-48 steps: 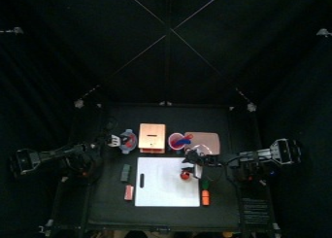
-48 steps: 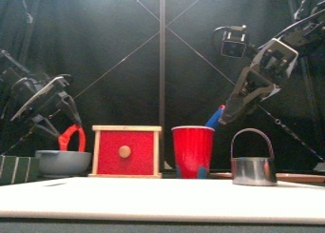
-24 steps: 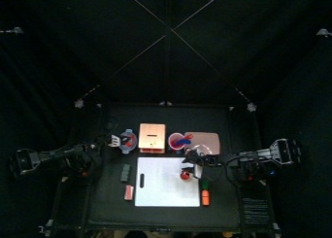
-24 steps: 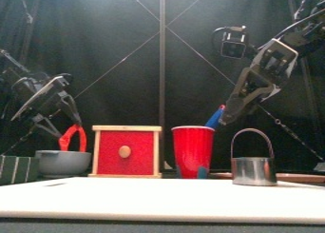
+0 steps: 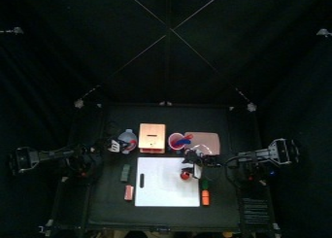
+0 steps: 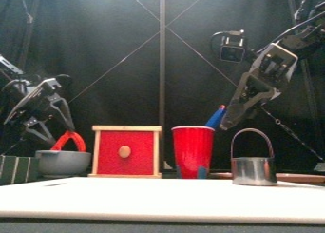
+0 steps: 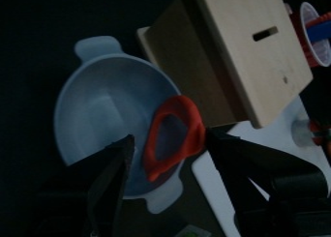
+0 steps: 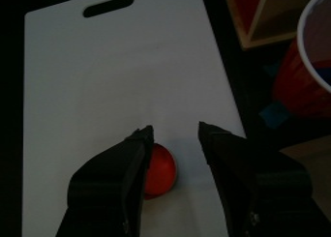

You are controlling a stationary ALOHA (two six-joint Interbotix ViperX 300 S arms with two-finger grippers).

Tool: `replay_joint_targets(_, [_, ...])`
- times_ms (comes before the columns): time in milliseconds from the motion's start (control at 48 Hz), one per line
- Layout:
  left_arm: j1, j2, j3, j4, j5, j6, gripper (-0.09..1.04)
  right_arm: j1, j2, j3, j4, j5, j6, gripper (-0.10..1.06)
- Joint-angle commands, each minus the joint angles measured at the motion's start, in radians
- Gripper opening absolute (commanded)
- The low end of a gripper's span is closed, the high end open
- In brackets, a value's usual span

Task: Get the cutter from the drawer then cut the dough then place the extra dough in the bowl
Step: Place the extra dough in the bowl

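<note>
A red dough ring [image 7: 172,134] hangs on the rim of the blue-grey bowl [image 7: 97,110], showing above the bowl [image 6: 64,162] in the front view. My left gripper [image 7: 181,183] is open, at the ring, one fingertip against it. Beside the bowl stands the wooden box [image 6: 127,151] with its red drawer front closed. The metal cutter [image 6: 254,166] stands upright at the right. My right gripper [image 8: 175,159] hangs open well above the white board [image 8: 123,76], over the cutter standing on it, red inside.
The red cup [image 6: 193,151] with a blue toy knife stands between the box and the cutter. In the top view the board [image 5: 162,188] fills the table's front middle, with a small red thing [image 5: 127,191] at its left edge and another [image 5: 204,195] at its right.
My left gripper has drawn back to the left, but is still at the dough ring, which stays on the bowl's rim. The right arm has hardly moved.
</note>
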Motion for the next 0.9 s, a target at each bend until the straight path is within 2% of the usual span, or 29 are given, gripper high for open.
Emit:
replay_joint_targets(21, [0.0,-0.003,-0.031,-0.002,0.009,0.0,0.93,-0.002,-0.011,-0.021,0.008,-0.003,0.002,0.8])
replay_joint_targets(312, [-0.049,-0.005,-0.074,0.049,-0.035,0.011,0.93,-0.006,-0.009,-0.025,0.003,-0.003,0.0,0.8])
replay_joint_targets(396, [-0.075,-0.005,-0.081,0.127,-0.049,0.02,0.93,-0.008,-0.011,-0.034,-0.008,-0.011,-0.006,0.8])
replay_joint_targets(479, [-0.112,-0.009,-0.083,0.285,-0.101,0.029,0.93,-0.015,-0.023,-0.046,-0.029,-0.035,-0.018,0.8])
replay_joint_targets(583, [-0.198,-0.021,-0.081,0.486,-0.186,0.029,0.93,-0.021,-0.048,-0.057,-0.094,-0.141,-0.021,0.8])
replay_joint_targets(688, [-0.29,-0.029,-0.067,0.66,-0.331,0.021,0.93,-0.041,-0.064,-0.041,-0.173,-0.301,-0.008,0.8])
replay_joint_targets(792, [-0.322,-0.026,-0.034,0.695,-0.448,0.021,0.93,-0.067,-0.063,-0.023,-0.219,-0.431,-0.006,0.8])
replay_joint_targets(896, [-0.324,-0.029,-0.009,0.695,-0.489,0.021,0.93,-0.075,-0.055,-0.018,-0.229,-0.491,-0.006,0.8])
